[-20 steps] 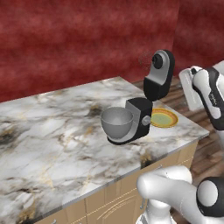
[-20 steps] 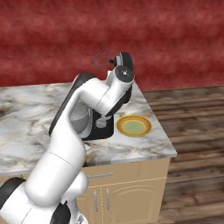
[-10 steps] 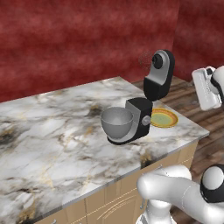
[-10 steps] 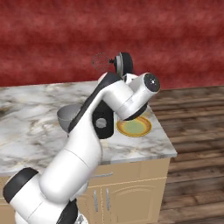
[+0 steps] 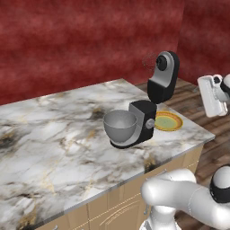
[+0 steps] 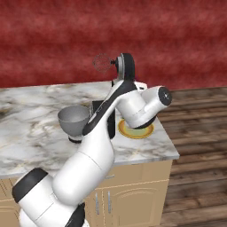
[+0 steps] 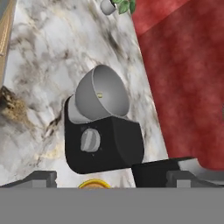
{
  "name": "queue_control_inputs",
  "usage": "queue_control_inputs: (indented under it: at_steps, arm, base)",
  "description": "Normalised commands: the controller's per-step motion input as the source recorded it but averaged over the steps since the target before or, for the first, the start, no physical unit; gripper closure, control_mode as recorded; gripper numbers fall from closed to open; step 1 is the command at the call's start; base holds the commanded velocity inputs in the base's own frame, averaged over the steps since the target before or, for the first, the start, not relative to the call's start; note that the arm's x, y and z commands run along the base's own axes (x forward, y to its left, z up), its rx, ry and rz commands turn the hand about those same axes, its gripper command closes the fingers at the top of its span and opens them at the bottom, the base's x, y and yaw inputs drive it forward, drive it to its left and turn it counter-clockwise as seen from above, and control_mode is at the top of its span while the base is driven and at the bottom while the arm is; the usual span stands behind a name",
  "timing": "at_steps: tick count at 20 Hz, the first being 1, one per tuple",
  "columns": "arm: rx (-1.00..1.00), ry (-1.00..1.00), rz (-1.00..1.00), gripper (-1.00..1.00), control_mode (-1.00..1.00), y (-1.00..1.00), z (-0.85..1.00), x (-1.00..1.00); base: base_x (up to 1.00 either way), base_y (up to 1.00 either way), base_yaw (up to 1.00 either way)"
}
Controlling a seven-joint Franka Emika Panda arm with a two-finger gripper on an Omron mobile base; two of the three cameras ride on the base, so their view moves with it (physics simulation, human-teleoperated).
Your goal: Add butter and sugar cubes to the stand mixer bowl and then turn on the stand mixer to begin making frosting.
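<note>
Hand view looks along the gripper (image 7: 109, 175), whose two dark fingertips stand spread wide apart at the bottom, pinching nothing. Ahead of them sits the stand mixer (image 7: 103, 144) on the marble table (image 7: 39, 57), its round silver knob (image 7: 90, 140) facing the camera. The stand mixer bowl (image 7: 103, 94) lies at about 12 o'clock from the knob, its grey mouth open to view, with a small pale speck inside (too small to tell what it is). A sliver of a yellow-rimmed plate (image 7: 94, 183) shows at 6 o'clock from the mixer, between the fingertips. A small plant pot (image 7: 109, 5) sits at the far top edge.

In the left base view the mixer (image 5: 146, 114) stands on the table (image 5: 54, 148) with its head (image 5: 164, 76) tilted up, the bowl (image 5: 120, 126) at 9 o'clock of its column and the plate (image 5: 168, 121) at 3 o'clock, just beside the base. The white hand hangs off the table's right end, well apart from the mixer.

In the right base view the arm (image 6: 102, 146) crosses in front of the mixer; the bowl (image 6: 73, 119) shows at 9 o'clock of it.
</note>
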Motion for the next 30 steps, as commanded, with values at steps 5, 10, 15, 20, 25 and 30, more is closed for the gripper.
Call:
queue_control_inputs:
  at_steps: [5, 10, 15, 20, 25, 30]
  arm:
    - [0.0, 0.0, 0.16, -1.0, -1.0, -0.08, 0.0, 0.25]
    - [0.0, -0.02, 0.11, -1.0, -1.0, -0.18, -0.05, 0.21]
    - [0.0, -0.03, 0.02, -1.0, -1.0, -0.26, -0.22, 0.09]
    - [0.0, -0.03, 0.0, -1.0, -1.0, -0.16, -0.32, 0.12]
    - [0.0, 0.0, 0.0, -1.0, -1.0, -0.07, -0.28, 0.23]
    - [0.0, 0.0, 0.0, -1.0, -1.0, 0.0, -0.22, 0.28]
  base:
    - [0.0, 0.0, 0.0]
    - [0.0, 0.0, 0.0]
    - [0.0, 0.0, 0.0]
    - [0.0, 0.0, 0.0]
    - [0.0, 0.0, 0.0]
    - [0.0, 0.0, 0.0]
